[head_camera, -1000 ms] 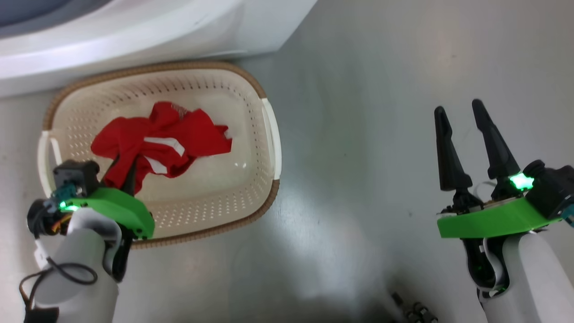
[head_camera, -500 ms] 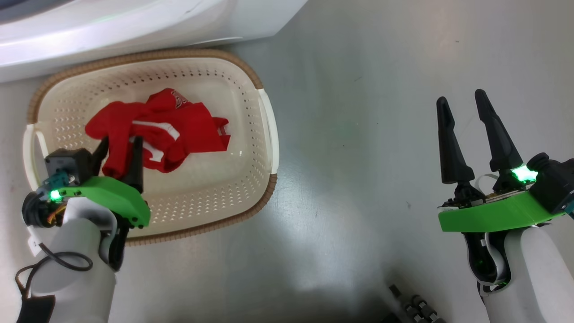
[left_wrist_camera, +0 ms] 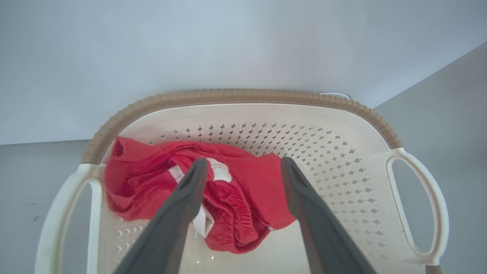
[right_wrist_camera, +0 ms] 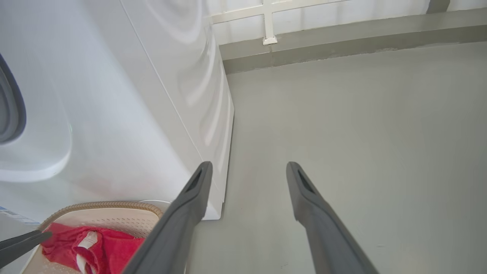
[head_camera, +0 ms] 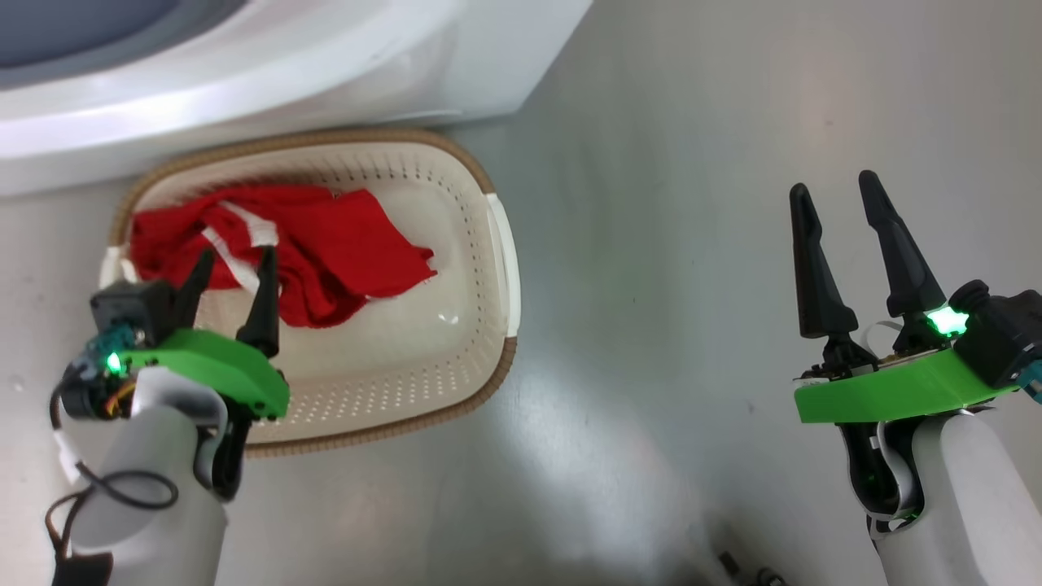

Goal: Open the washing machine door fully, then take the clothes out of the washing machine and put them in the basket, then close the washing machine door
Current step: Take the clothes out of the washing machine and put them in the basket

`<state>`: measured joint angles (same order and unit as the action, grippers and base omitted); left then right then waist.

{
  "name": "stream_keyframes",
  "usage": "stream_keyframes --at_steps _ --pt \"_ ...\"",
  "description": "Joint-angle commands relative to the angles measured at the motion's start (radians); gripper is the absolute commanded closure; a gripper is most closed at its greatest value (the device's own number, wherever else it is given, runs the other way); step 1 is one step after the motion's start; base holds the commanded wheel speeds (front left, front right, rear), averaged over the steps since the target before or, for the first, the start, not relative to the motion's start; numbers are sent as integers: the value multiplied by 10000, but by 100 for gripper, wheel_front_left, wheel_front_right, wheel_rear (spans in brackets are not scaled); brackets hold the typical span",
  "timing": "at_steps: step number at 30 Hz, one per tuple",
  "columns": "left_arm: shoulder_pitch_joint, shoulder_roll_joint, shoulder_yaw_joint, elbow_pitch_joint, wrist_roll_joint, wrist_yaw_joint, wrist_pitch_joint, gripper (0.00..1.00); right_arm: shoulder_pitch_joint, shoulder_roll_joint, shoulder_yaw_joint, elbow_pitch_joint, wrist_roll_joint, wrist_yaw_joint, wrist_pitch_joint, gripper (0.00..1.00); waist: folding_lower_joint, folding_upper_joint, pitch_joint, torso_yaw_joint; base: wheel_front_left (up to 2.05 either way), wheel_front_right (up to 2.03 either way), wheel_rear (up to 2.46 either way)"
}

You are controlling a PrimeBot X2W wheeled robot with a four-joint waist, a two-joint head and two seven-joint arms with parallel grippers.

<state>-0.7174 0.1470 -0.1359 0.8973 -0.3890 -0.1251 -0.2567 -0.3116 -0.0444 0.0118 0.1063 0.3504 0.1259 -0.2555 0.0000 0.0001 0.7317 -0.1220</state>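
Grey floor (head_camera: 692, 285) beside washing machine (head_camera: 326, 57); clothes (head_camera: 342, 236) heaped in basket (head_camera: 456, 155); left gripper (head_camera: 236, 254) spread, empty, above clothes; right gripper (head_camera: 832, 184) spread, empty, over floor.

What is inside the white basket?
Red clothes with white stripes lie bunched at one end of the basket; the rest is bare perforated plastic. The base under the clothes is covered.

Red clothes (head_camera: 317, 244) with white stripes lie crumpled in the far left part of the cream perforated basket (head_camera: 407, 358), which stands upright just before the white washing machine (head_camera: 285, 65).
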Motion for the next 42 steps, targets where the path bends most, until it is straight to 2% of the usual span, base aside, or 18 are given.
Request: stream_keyframes --at_steps 1,20,42 --pt "562 319 328 -336 -26 -56 -51 0 172 -58 185 -127 -108 48 -63 0 0 -1 -550 150 0 0 0" --pt "2828 -109 1772 -3427 698 -56 -51 0 1091 -58 147 473 -460 48 -63 0 0 -1 -3445 685 0 0 0" --pt "6000 -439 2483 -6797 1671 -56 -51 0 3306 -58 -322 597 -688 48 -63 0 0 -1 -6028 1170 0 0 0"
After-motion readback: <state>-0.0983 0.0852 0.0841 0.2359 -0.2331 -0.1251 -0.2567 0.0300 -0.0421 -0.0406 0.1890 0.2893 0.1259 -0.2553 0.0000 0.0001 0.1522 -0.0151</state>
